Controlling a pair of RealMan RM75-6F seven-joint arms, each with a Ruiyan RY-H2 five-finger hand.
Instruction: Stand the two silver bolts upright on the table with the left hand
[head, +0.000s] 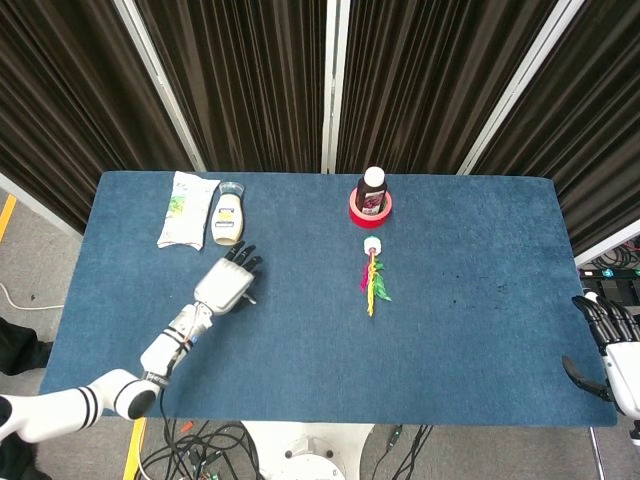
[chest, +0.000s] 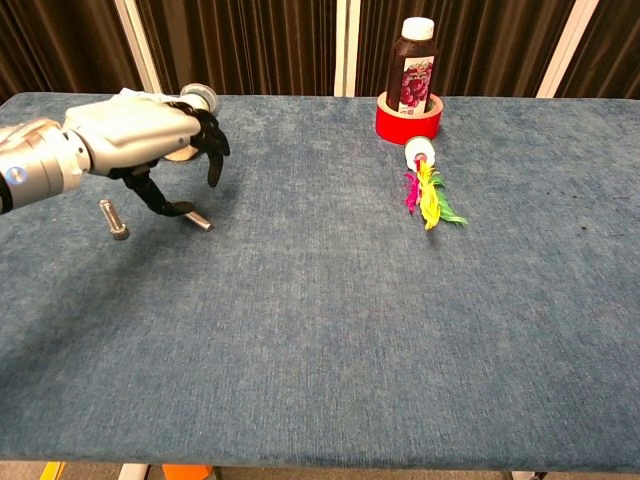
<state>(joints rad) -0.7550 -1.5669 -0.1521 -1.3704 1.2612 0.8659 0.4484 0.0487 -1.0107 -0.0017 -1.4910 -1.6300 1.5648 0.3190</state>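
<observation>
One silver bolt (chest: 112, 219) stands on its head at the table's left, free of my hand. The other silver bolt (chest: 199, 221) lies flat to its right, its head end hidden behind my thumb. My left hand (chest: 150, 140) hovers over the lying bolt with fingers (chest: 212, 158) curled downward and apart, holding nothing. In the head view the left hand (head: 228, 285) covers both bolts but for an end of the lying one. My right hand (head: 612, 352) rests off the table's right edge, fingers apart and empty.
A white squeeze bottle (head: 228, 218) and a white packet (head: 187, 208) lie at the back left, just behind my left hand. A dark bottle (chest: 413, 70) stands inside a red tape roll (chest: 408, 123). A coloured feather toy (chest: 427, 195) lies in front of it on the blue table (chest: 350, 330).
</observation>
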